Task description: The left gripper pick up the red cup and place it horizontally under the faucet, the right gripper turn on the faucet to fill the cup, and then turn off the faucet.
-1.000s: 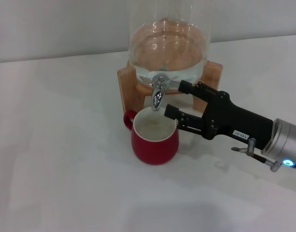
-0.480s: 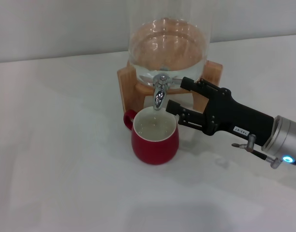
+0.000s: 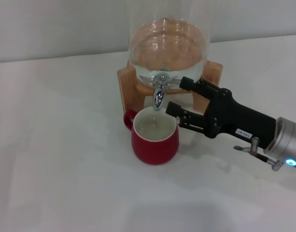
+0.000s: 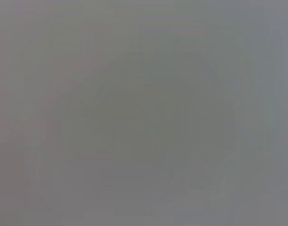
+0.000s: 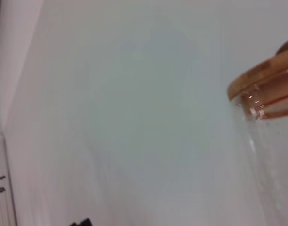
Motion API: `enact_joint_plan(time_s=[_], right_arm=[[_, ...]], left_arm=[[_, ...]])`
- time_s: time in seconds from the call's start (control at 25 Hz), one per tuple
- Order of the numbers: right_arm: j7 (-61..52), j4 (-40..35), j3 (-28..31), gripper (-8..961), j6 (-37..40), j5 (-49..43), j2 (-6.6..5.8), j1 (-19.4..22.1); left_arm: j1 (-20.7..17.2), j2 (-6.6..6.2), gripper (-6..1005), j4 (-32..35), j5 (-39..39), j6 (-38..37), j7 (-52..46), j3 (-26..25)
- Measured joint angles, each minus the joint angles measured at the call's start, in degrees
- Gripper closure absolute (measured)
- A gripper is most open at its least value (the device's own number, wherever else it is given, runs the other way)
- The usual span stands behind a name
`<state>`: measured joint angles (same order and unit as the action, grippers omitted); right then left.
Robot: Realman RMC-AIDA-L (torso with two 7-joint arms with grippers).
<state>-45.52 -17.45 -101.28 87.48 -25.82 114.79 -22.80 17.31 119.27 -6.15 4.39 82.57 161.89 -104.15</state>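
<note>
The red cup [image 3: 155,141] stands upright on the white table, right under the chrome faucet [image 3: 159,93] of the glass dispenser [image 3: 167,46], with liquid inside it and its handle toward the left. My right gripper [image 3: 177,96] is open just right of the faucet, one finger near the faucet's base and the other by the cup's rim, touching neither clearly. My left gripper is out of view; the left wrist view is plain grey.
The dispenser sits on a wooden stand [image 3: 127,83] at the back centre. The white table [image 3: 56,159] spreads to the left and front. The right wrist view shows the dispenser's wooden lid [image 5: 266,84] and a pale wall.
My right gripper has barely moved beside the faucet. The cup has not moved.
</note>
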Motion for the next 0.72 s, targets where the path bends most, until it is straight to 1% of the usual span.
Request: enact_joint_plan(time_s=[0.16,0.24,0.72], right_arm=[[0.03,0.04,0.37,101,2.67,0.09,0.00,1.08],[0.06,-0.20,1.49,101,3.12,0.29,-0.01,1.53],[0.67,0.16,12.89,102,2.39,0.51,0.07,1.95]], left_arm=[[0.00,0.00,114,0.06,0.00,-0.04,0.00,0.00],[0.01,0.00,114,0.15,0.00,-0.04,0.00,0.00],[-0.55,0.06,114,0.12,0.00,0.23,0.00,0.00]])
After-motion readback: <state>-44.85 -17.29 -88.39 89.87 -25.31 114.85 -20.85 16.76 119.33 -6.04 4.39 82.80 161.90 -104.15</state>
